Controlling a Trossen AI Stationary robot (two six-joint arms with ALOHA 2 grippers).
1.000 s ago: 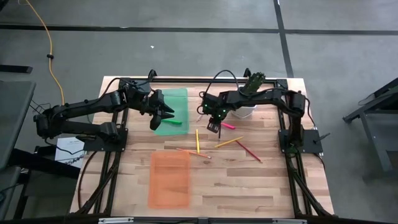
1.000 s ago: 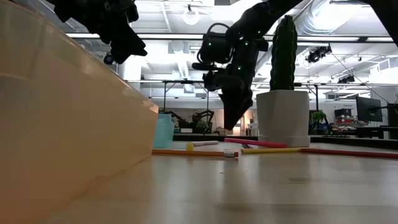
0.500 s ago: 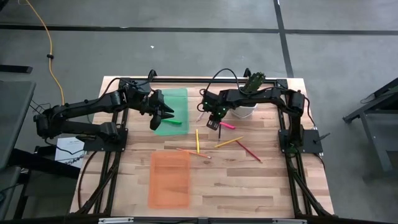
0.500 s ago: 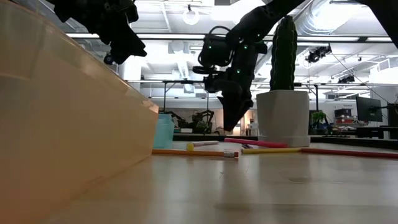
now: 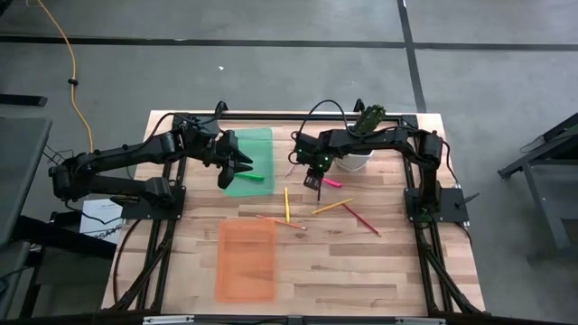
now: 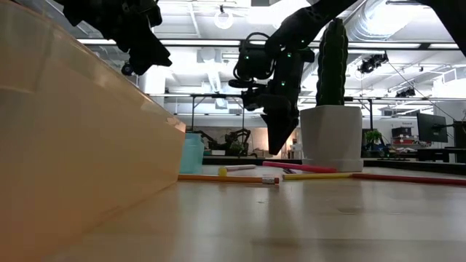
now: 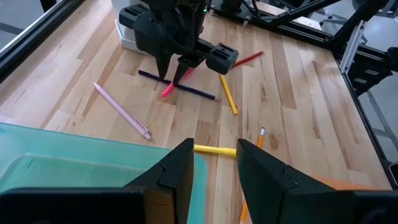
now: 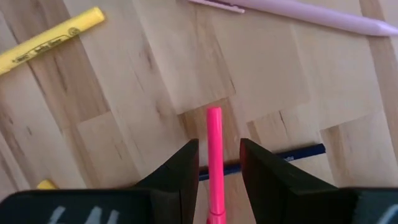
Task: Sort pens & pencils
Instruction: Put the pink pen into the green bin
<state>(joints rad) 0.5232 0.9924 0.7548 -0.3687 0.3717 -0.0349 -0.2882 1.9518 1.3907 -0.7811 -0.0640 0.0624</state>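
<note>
An orange tray sits nearest on the wooden counter. Mid-counter lie scattered pencils. Beyond them, the right pincer, fingers apart, hangs just above a magenta pen without gripping it. The left pincer, fingers apart and empty, hovers over the green tray, which contains a green pen.

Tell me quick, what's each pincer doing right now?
Left pincer: open, empty, over the green tray.
Right pincer: open, empty, straddling the magenta pen, above the table.
</note>
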